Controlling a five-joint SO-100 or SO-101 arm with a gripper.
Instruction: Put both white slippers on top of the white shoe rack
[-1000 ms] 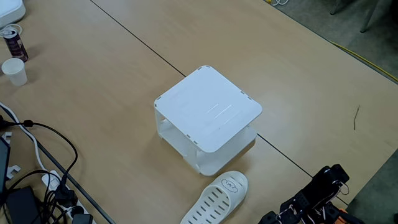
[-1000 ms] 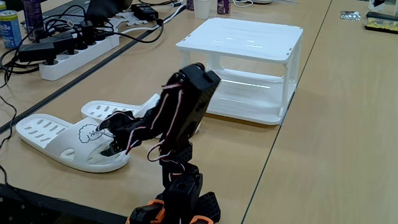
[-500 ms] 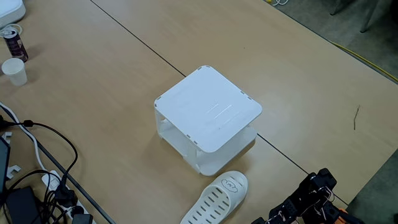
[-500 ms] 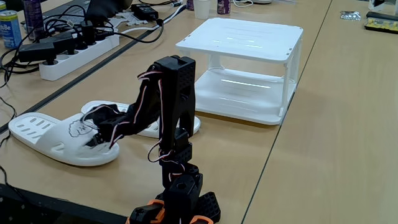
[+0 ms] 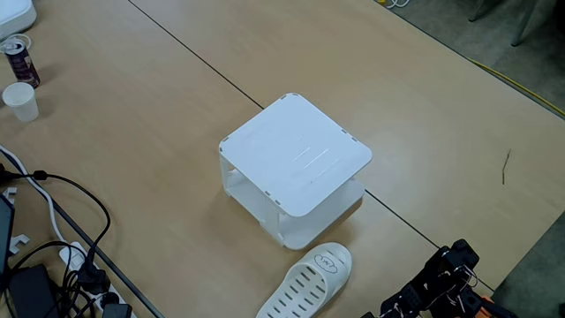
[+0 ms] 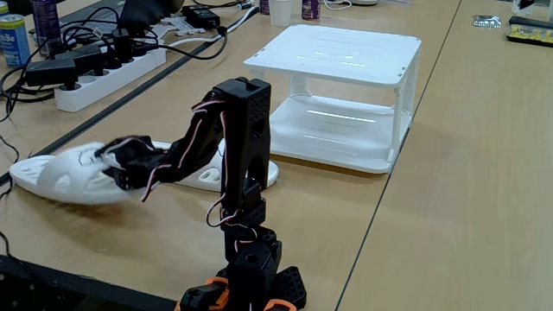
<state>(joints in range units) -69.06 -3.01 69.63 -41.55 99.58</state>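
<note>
In a fixed view, my gripper [image 6: 114,166] reaches out to the left of the arm's base and is shut on the strap of one white slipper [image 6: 56,177]. That slipper is blurred and tipped, with its far end off the table. The second white slipper [image 6: 259,173] lies flat behind the arm, near the white shoe rack [image 6: 337,53]. From above, this slipper [image 5: 309,278] lies sole-slots up just in front of the white shoe rack [image 5: 296,155], whose flat top is bare. The arm [image 5: 437,284] shows at the bottom right edge.
A power strip [image 6: 104,73] with tangled black cables lies along the left side, with drink cans [image 6: 13,39] behind it. From above, a paper cup [image 5: 19,100] and a can [image 5: 19,60] stand at the far left, and cables [image 5: 53,256] crowd the lower left.
The gripper has swung further left, dragging and tipping the held slipper with it. The rack and the second slipper have not moved.
</note>
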